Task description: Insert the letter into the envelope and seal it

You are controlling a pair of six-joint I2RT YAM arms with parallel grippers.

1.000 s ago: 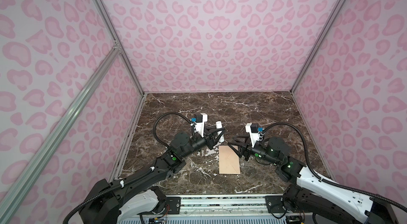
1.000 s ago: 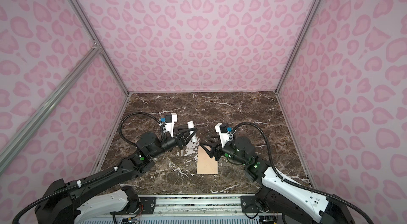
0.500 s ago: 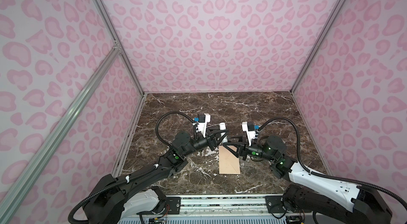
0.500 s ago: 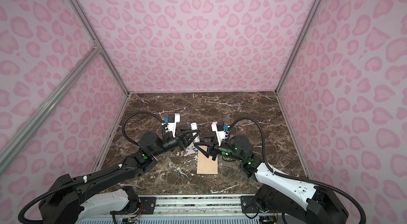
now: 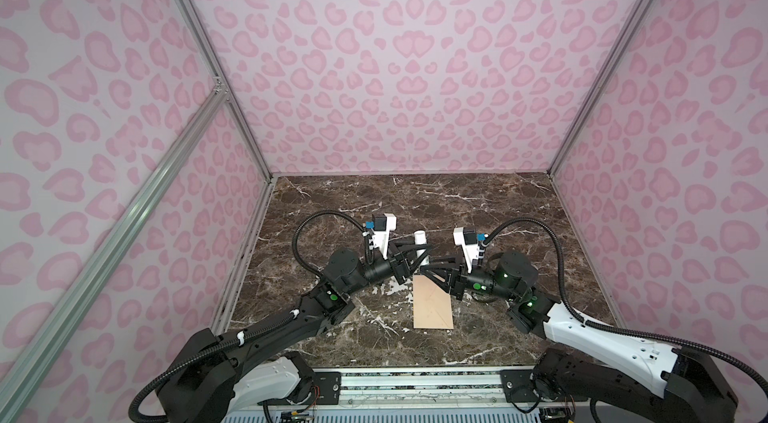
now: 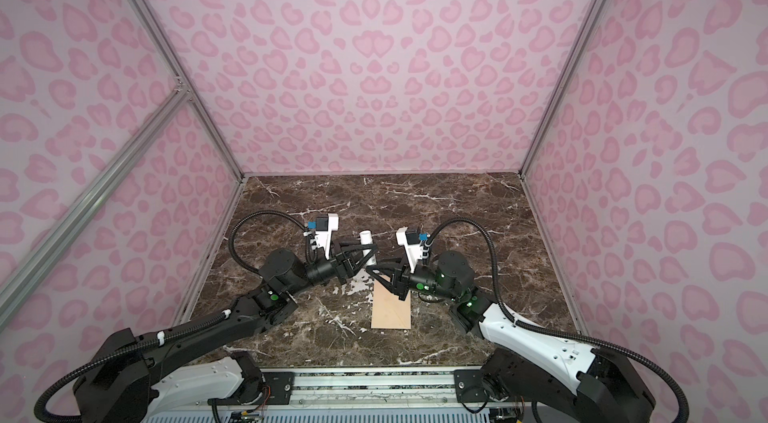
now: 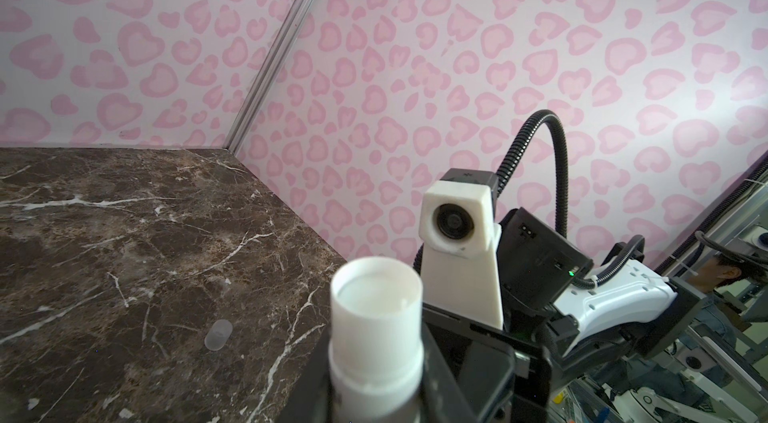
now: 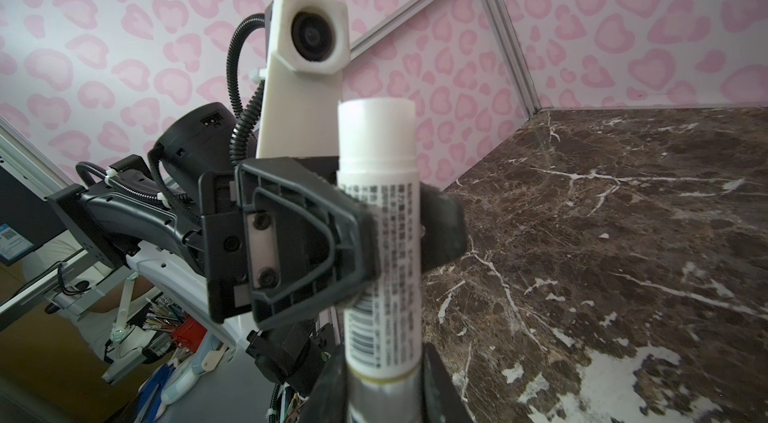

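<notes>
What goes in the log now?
left gripper: grips upright white glue stick | right gripper: closed on stick's lower end | peach-tan paper envelope: flat on marble table | letter: not visible

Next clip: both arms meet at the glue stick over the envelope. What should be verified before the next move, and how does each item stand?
1. Left gripper holds the glue stick: ok, its fingers clamp the middle and the stick is upright.
2. Right gripper on the stick's lower end: ok, its fingers press both sides.
3. Cap off: ok, a small clear cap lies on the table.
4. Envelope lying flat: ok, on the table beneath the grippers.
5. Letter inside: cannot tell, no card in view.
6. Flap position: cannot tell, the grippers hide the far end.
</notes>
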